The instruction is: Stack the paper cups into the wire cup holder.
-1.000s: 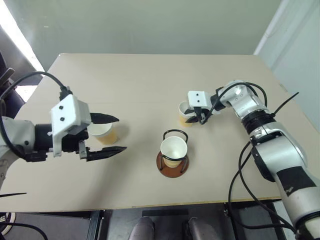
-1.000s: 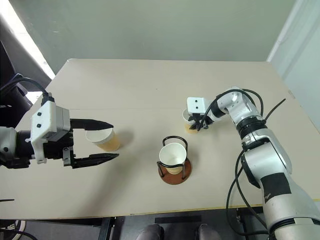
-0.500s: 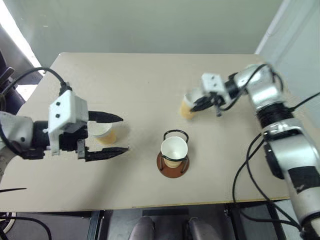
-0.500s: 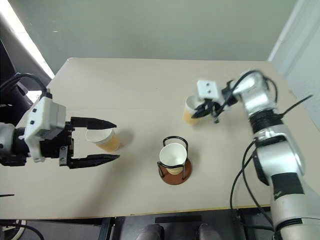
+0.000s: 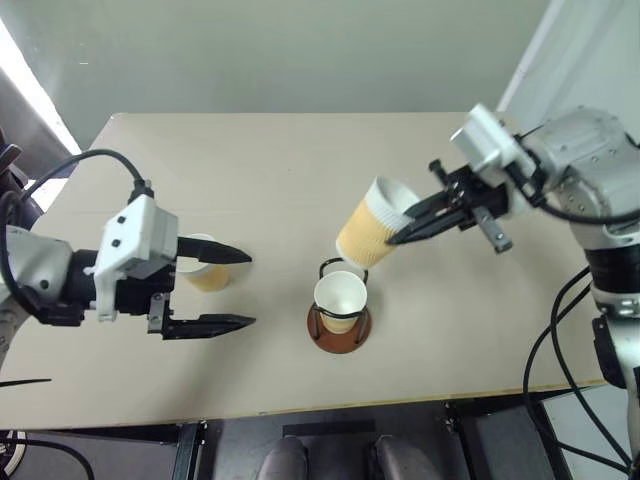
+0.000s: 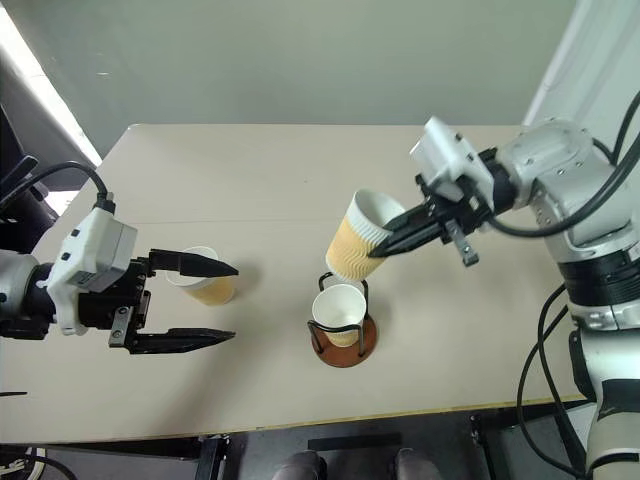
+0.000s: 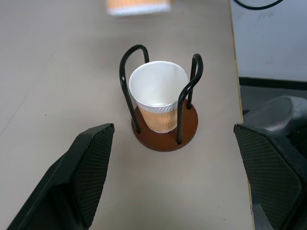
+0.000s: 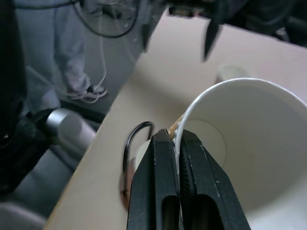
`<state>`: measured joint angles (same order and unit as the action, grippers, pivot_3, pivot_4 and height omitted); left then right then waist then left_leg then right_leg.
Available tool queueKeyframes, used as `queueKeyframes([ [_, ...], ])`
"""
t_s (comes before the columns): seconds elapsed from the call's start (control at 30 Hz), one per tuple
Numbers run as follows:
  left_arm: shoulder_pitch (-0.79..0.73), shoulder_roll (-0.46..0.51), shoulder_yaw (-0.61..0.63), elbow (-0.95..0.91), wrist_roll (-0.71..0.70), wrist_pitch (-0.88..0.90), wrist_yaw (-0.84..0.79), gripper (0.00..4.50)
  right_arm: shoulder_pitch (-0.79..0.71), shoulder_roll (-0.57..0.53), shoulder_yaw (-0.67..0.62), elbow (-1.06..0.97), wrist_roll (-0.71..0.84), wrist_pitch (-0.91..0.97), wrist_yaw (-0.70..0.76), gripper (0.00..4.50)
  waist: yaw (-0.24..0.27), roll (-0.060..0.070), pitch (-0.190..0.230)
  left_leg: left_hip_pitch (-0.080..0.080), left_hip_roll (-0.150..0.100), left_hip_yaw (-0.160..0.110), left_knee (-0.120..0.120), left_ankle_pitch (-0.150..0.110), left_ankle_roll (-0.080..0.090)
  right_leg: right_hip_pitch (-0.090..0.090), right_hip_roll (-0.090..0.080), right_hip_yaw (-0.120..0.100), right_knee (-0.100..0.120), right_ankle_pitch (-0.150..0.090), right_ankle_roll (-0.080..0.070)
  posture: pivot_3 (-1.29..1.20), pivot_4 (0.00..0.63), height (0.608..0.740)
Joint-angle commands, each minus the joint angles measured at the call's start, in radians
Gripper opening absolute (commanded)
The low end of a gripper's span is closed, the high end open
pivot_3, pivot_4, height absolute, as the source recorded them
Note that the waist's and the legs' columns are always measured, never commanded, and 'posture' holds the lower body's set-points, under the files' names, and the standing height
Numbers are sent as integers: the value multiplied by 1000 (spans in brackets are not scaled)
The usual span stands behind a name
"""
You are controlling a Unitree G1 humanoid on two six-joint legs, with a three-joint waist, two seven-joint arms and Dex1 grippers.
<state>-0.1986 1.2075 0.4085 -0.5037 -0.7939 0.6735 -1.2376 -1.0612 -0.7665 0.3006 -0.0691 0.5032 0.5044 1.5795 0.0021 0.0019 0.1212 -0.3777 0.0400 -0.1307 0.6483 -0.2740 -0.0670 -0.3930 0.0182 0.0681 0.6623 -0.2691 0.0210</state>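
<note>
we've got the r gripper (image 6: 378, 243) pinched on the wall of a tilted yellow-and-white paper cup (image 6: 357, 238) just above the black-wire, brown-base holder (image 6: 343, 340) w/ one cup inside; next: level and lower; l gripper (image 6: 222, 302) gapes wide by the third cup (image 6: 202, 278).

No legible text (cups plain)

right pincer (image 6: 378, 246): no longer low at the counter (image 6: 270, 170) behind the wire cup holder (image 6: 342, 330); now raised, nearer it
carried paper cup (image 6: 358, 236): lifted off the counter, pinched at its rim, tilted, its base just above the holder's rear loop
right arm: drawn back toward the holder, wrist turned
</note>
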Motion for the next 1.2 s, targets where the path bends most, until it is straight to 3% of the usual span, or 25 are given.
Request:
queueKeyframes([
  [0.03,-18,12,8,-7,9,-18,0,4266,5,9,-5,-47,-29,1,-22,27,0,0,0,0,0,0,0,0,0,0,0,0,0,0,0,0,150,740],
  [0.6,11,12,36,-10,39,-16,-2,4266,50,59,37,-78,-87,-9,-11,27,1,0,0,-4,0,-1,-1,-1,1,-3,0,0,-2,0,0,0,150,740],
  [0.7,12,11,39,-13,39,-14,-2,4266,55,61,43,-69,-106,-12,-12,612,1,0,0,-4,0,-1,-1,-1,1,-3,0,0,-2,0,0,0,150,740],
  [1.07,26,19,54,17,79,-38,-5,4266,42,57,15,-45,-118,3,-24,4449,1,0,0,-4,0,-1,-1,-1,1,-3,0,0,-2,0,0,0,150,740],
  [1.2,43,71,34,118,248,-105,33,4266,5,50,-112,54,-20,64,-40,4479,1,0,0,-4,0,-1,0,0,1,-4,0,0,-2,0,0,0,150,740],
])
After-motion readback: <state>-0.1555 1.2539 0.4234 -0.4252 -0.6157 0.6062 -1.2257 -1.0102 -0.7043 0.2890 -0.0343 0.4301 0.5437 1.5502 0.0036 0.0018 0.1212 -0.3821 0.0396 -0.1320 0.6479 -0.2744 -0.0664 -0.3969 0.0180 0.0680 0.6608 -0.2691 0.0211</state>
